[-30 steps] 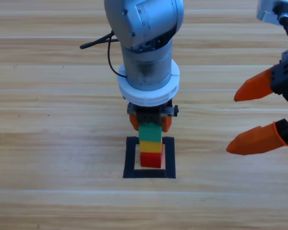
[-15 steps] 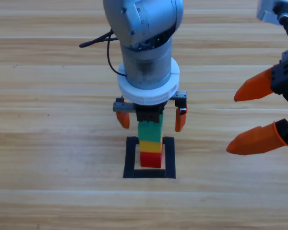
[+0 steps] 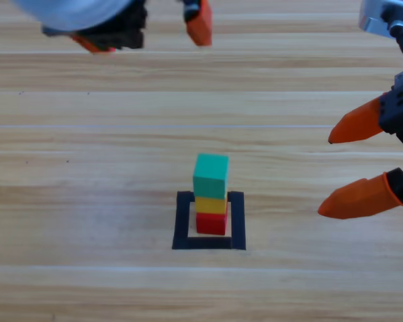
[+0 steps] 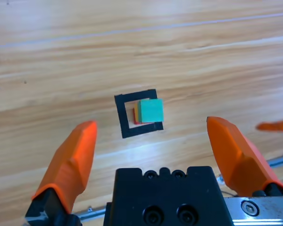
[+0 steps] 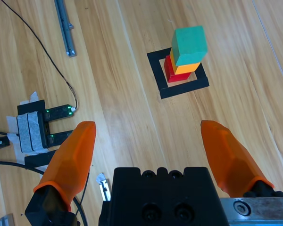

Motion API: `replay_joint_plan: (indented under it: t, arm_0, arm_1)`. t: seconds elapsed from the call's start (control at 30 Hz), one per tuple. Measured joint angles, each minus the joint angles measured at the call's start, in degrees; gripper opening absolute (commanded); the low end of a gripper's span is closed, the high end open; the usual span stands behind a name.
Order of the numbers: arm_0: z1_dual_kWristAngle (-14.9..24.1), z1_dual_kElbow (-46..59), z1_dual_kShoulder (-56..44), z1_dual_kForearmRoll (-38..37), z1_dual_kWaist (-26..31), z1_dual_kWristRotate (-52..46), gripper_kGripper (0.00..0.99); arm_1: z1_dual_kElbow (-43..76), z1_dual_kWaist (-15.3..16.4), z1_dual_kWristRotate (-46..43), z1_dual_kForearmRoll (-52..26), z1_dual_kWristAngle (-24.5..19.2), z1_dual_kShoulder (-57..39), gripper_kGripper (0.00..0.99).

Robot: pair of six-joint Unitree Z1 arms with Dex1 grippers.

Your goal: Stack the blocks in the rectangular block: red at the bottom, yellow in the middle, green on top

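High view shows the three cubes stacked as one column inside the tape square (image 3: 209,228), which lies on the table (image 3: 80,201) a little toward its near edge and about midway between its left and right edges. The red cube (image 3: 211,223) sits at the bottom on the wood within the outline, the yellow cube (image 3: 211,204) rests on it, and the green cube (image 3: 211,175) sits on top. Nothing touches the column.

The left gripper (image 3: 144,30) is up at the table's far edge, well apart from the stack, with its jaws spread wide and nothing between them. Left wrist view looks down on the square (image 4: 138,113) from above, the green cube (image 4: 152,110) covering most of the stack so that only thin slivers of red and yellow show at its side. The gripper's own orange jaws stand far apart on either side of that view.

The right gripper (image 3: 342,168) waits at the table's right edge, level with the stack but well clear of it, jaws parted and empty. Right wrist view shows the column from an angle, with green (image 5: 189,44) over yellow (image 5: 187,67) over red (image 5: 173,72), all inside the tape outline (image 5: 183,88).
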Motion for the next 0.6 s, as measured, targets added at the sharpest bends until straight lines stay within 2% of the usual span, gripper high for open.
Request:
replay_joint_plan:
  t: [0.03, 0.13, 0.17, 0.2, 0.27, 0.37, 0.6]
  arm_0:
    - [0.3, 4.9, -3.0, -4.5, -1.4, 1.9, 0.990]
    - [-0.7, 28.6, -11.5, -28.1, -4.3, 12.7, 0.990]
    - [-2.8, 39.3, -14.6, -37.3, -4.9, 17.7, 0.990]
    - [-4.5, 47.2, -17.0, -43.0, -5.2, 21.7, 0.990]
    - [-6.5, 53.9, -20.2, -47.1, -5.5, 26.7, 0.990]
    - [-8.1, 57.3, -24.1, -52.4, -5.7, 31.6, 0.990]
    - [-8.3, 60.3, -28.1, -53.6, -5.7, 34.1, 0.990]
  arm_1:
    - [0.0, 0.0, 0.0, 0.0, 0.0, 0.0, 0.980]
    - [0.0, 0.0, -0.1, 0.0, 0.0, 0.0, 0.980]
    - [0.0, 0.0, -0.1, 0.0, 0.0, 0.1, 0.980]
    - [0.0, 0.0, -0.1, 0.1, 0.0, 0.3, 0.980]
    - [0.0, 0.0, -0.1, 0.1, 0.0, 0.7, 0.980]
    - [0.0, 0.0, -0.1, 0.1, 0.0, 1.4, 0.980]
    - [-0.1, 0.0, -0.1, 0.1, 0.0, 3.1, 0.980]
